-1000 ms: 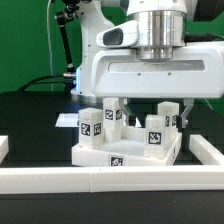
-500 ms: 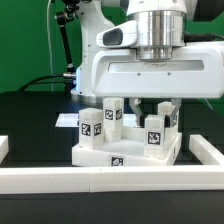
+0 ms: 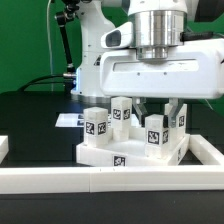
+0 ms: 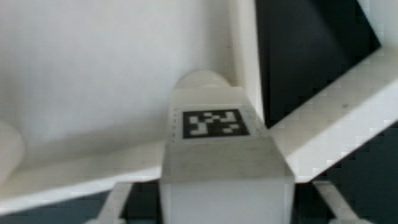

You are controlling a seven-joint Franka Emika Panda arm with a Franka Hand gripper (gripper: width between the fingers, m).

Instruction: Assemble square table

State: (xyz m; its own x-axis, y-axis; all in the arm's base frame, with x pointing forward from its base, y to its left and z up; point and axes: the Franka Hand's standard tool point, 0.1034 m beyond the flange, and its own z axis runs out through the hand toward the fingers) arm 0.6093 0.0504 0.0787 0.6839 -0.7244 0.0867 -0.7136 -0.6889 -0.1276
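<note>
Arm reaching straight down, gripper closing on a table leg

The Franka arm is standing vertical over the work area, its grey metal wrist cylinder pointing downward into the broad white hand body, which is filling the upper half of the exterior view. The gripper (image 3: 155,112) is hanging low beneath that body, its fingers only partly showing between the upright parts. In the wrist view the two fingers (image 4: 128,195) are sitting at either side of a tagged white leg (image 4: 221,150), pressing against it with no visible gap, so the jaws are gripping it at a partly closed width.
</note>
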